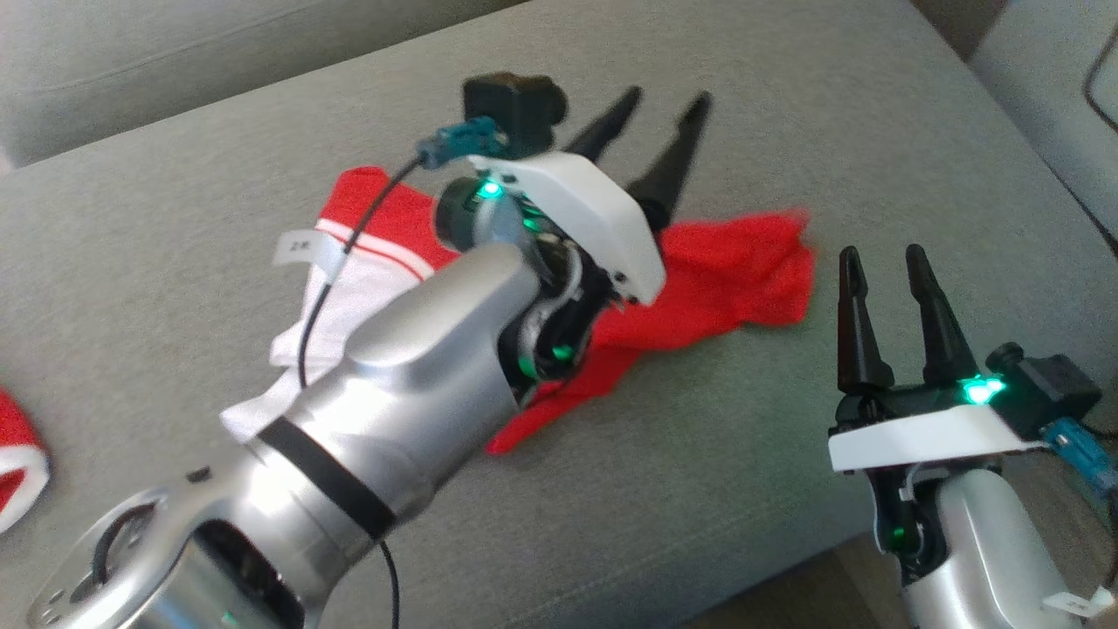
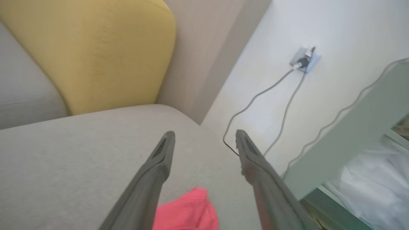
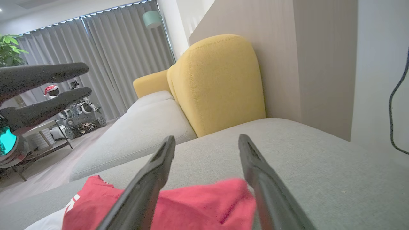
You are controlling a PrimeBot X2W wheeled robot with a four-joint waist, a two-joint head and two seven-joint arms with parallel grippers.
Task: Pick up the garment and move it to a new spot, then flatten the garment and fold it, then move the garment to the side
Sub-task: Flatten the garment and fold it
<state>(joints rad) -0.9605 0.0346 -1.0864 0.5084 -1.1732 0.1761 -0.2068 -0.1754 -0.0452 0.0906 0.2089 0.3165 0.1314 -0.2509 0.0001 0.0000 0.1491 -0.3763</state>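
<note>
A red and white garment (image 1: 734, 271) lies crumpled on the grey sofa seat (image 1: 786, 131), partly hidden under my left forearm. My left gripper (image 1: 651, 118) hangs above its middle, fingers spread open and empty; in the left wrist view the red cloth (image 2: 188, 212) lies below and between the fingers (image 2: 153, 172). My right gripper (image 1: 886, 306) stands open at the lower right, just right of the garment's red edge. In the right wrist view the garment (image 3: 198, 204) lies close in front of the open fingers (image 3: 150, 182), with my left gripper (image 3: 48, 84) at the upper left.
A second red and white piece (image 1: 17, 459) lies at the left edge of the seat. A yellow cushion (image 3: 220, 83) stands at the back of the sofa. A wall socket with cables (image 2: 303, 59) and a pale green frame (image 2: 351, 127) lie beyond the seat's far edge.
</note>
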